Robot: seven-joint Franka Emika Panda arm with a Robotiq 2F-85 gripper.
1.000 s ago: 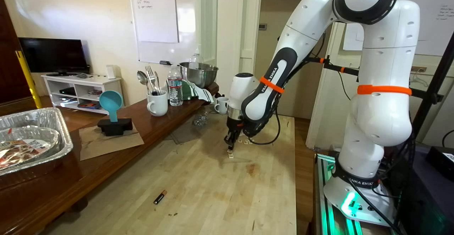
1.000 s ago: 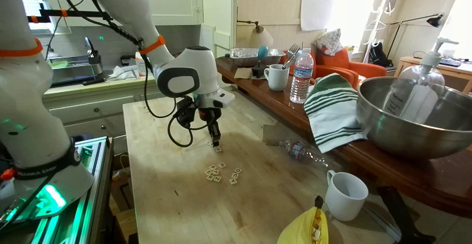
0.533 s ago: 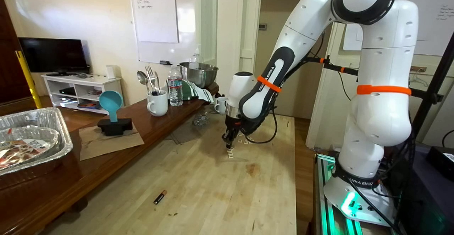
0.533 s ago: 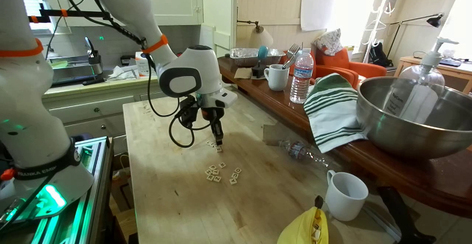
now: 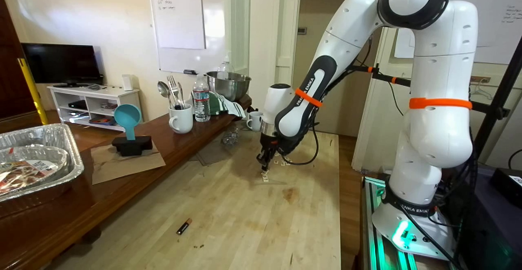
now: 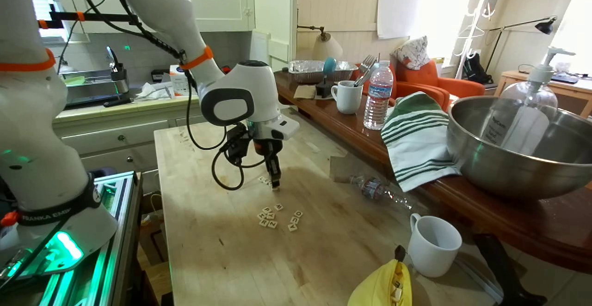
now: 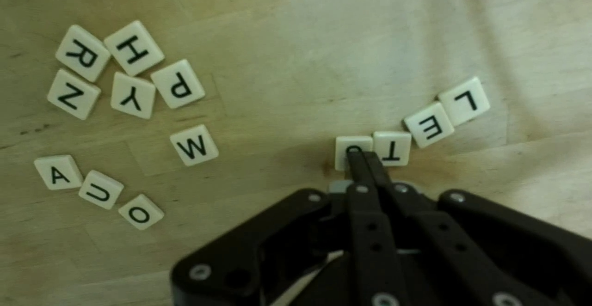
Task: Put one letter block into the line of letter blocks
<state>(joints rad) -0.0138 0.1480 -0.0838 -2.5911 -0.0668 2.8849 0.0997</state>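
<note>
Gripper, one: clenched, holding nothing; newly moved level onto or just above the end block, letter part-hidden; this abuts the T block in the line of letter blocks; placing seems nearly done, straightening probably in hand

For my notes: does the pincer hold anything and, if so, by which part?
Nothing: the pincer is shut, its tips over a partly hidden letter block.
</note>
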